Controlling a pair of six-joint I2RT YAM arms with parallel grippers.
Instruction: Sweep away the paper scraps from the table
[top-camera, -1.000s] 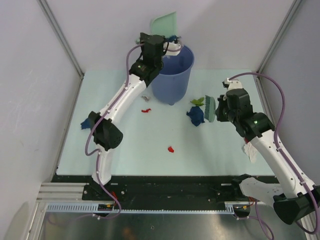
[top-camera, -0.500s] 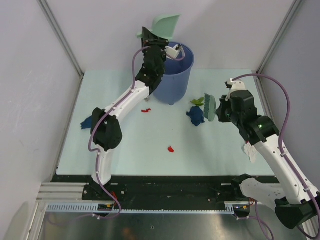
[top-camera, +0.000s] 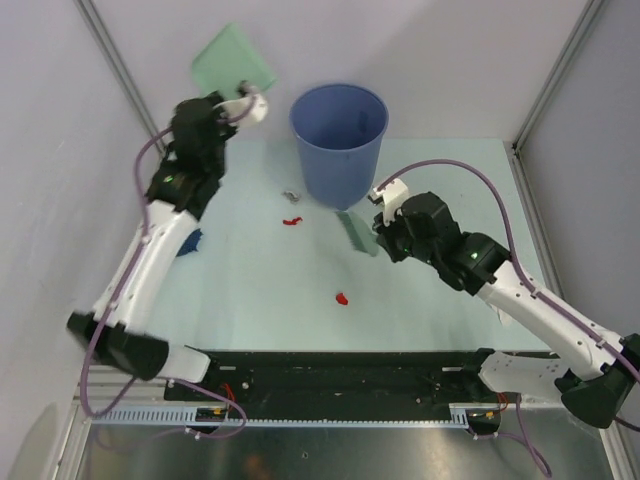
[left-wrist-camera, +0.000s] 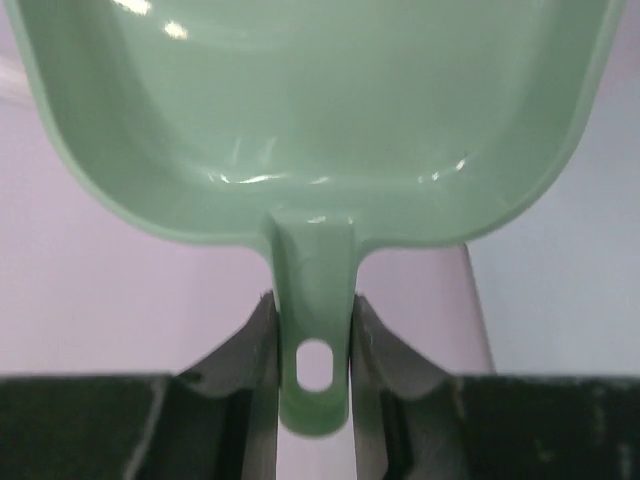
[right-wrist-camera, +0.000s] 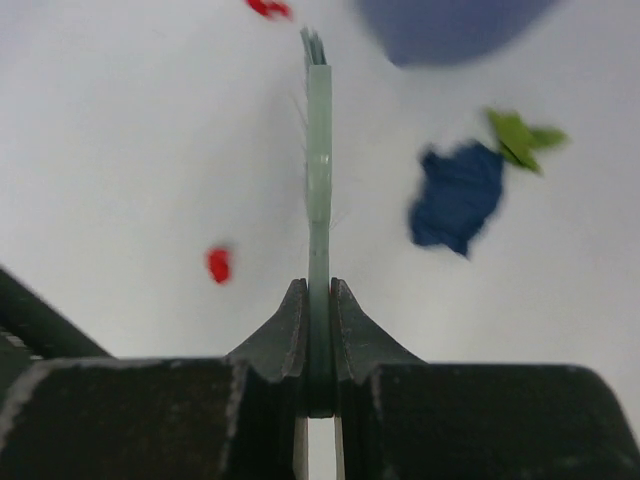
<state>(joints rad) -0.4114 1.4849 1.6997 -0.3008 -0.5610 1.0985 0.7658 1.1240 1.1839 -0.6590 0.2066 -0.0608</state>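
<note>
My left gripper (top-camera: 243, 100) (left-wrist-camera: 313, 345) is shut on the handle of the mint-green dustpan (top-camera: 232, 60) (left-wrist-camera: 310, 110), held high at the back left, away from the blue bucket (top-camera: 340, 140). My right gripper (top-camera: 378, 228) (right-wrist-camera: 318, 290) is shut on the thin handle of the green brush (top-camera: 355, 232) (right-wrist-camera: 318, 150), well above the table (top-camera: 250, 290) just in front of the bucket. Paper scraps lie about: red ones (top-camera: 292, 221) (top-camera: 341, 298) (right-wrist-camera: 218, 264), a grey one (top-camera: 291, 194), a dark blue one (right-wrist-camera: 457, 195) with a green one (right-wrist-camera: 520, 135) beside it. The right arm hides those two from above.
Another dark blue scrap (top-camera: 190, 242) peeks out beside the left arm at the table's left side. Metal posts and pale walls close in the table's sides and back. A black edge and rails (top-camera: 330, 365) run along the front.
The left arm swung left, carrying the dustpan from above the bucket to the back left. The right arm moved left with the brush, from beside the blue and green scraps towards the table's middle.
</note>
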